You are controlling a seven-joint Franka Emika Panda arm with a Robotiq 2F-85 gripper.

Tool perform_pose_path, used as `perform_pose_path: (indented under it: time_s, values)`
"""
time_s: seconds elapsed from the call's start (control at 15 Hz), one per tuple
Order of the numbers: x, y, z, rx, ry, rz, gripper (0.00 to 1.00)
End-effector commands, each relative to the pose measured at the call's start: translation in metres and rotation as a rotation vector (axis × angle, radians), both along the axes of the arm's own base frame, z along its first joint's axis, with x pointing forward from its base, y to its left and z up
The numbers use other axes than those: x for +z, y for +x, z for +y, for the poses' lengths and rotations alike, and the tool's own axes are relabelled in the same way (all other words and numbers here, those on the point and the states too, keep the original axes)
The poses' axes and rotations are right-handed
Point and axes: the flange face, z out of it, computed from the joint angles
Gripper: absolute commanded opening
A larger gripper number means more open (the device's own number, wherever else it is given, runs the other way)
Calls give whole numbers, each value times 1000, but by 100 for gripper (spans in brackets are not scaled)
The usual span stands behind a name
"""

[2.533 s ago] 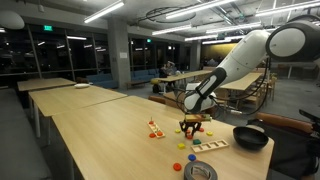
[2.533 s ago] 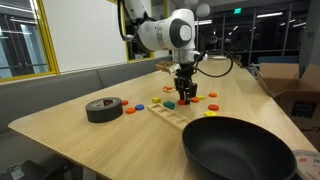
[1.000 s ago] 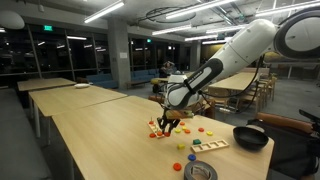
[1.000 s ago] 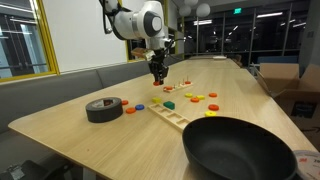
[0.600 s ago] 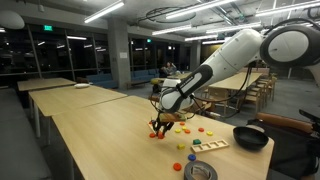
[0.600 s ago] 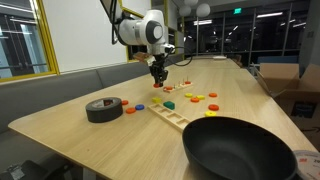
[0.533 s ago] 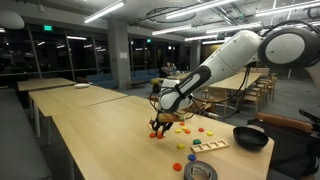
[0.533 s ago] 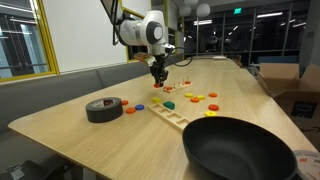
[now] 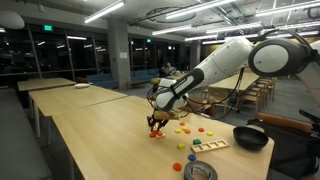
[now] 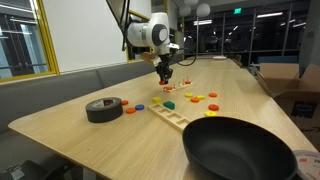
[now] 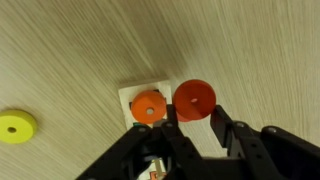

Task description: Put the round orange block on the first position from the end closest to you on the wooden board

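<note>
Hanging low over the pale wooden worktop (image 10: 70, 135), the claw (image 11: 198, 122) is closed, with the round orange block (image 11: 194, 98) pinched at its fingertips. In the wrist view the block sits just beside the end of a long, narrow wooden board (image 11: 128, 95) that carries a second orange disc (image 11: 148, 107) with a hole in its middle; whether the held block touches the board cannot be told. A yellow disc (image 11: 17, 125) lies on the wood well to the left in that view.

In both exterior views the arm bends down to the claw from above. Another wooden board (image 10: 172, 114) lies flat, well apart from the claw and nearer the camera, its row of square recesses showing. Loose coloured pieces are scattered between board and claw, among them a green block (image 10: 169, 104) and a blue disc (image 10: 139, 107). A roll of black tape (image 10: 104, 108) rests to the left of the board, and a large black bowl (image 10: 240, 150) stands at the near edge
</note>
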Motion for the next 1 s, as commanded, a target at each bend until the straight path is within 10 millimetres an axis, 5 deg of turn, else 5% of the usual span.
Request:
perform_pose_path:
  time_s: [0.0, 0.93]
  values:
    - [4, 22, -12, -28, 12, -52, 18]
    - [-1, 53, -36, -63, 3, -95, 18]
